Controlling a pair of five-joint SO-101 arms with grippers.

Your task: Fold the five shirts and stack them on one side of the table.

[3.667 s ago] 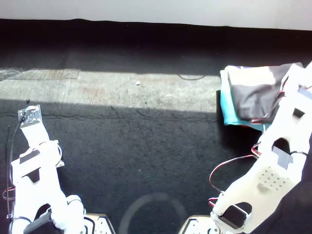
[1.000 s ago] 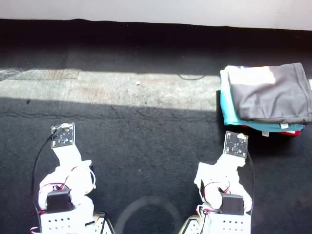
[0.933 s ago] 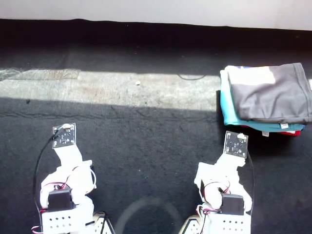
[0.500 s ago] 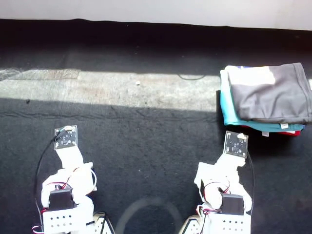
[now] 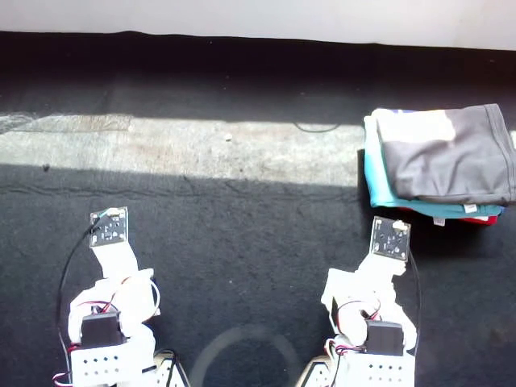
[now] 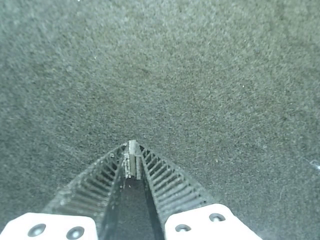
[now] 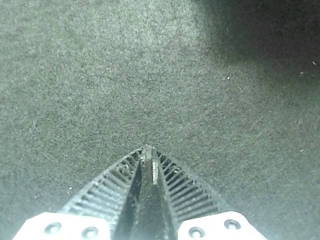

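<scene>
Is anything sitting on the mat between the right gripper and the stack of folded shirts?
Nothing visible does. Only bare black mat lies between the shut right gripper and the shirt stack on the table's right side.

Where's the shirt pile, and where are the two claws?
shirt pile [image 5: 442,165], high view, middle of the grey top shirt.
left claw [image 6: 132,150], left wrist view, closed tips.
right claw [image 7: 148,151], right wrist view, closed tips.
</scene>
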